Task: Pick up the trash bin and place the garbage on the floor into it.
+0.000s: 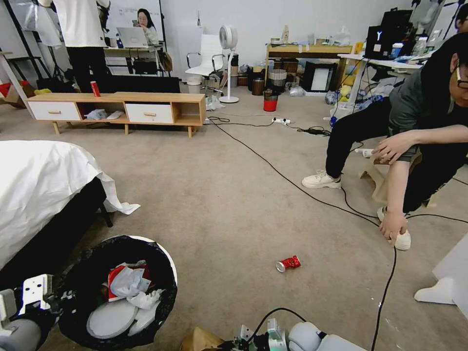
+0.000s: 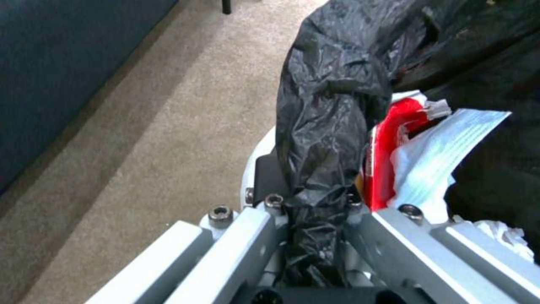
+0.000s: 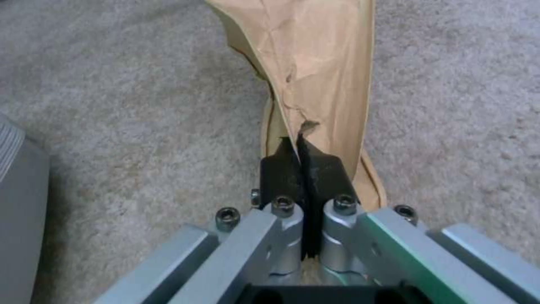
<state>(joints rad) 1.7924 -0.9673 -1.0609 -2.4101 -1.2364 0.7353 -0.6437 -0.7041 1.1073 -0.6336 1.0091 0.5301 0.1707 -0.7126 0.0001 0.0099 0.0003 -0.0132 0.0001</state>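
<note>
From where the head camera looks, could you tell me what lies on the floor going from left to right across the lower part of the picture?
left gripper on the bin's rim → trash bin → brown paper bag in the right gripper → crushed red can → black cable.

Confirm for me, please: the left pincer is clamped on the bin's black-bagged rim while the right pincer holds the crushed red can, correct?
Not quite. The left pincer is clamped on the trash bin rim, but the right pincer is shut on the brown paper bag, as the right wrist view shows. The crushed red can lies on the floor in the head view.
</note>
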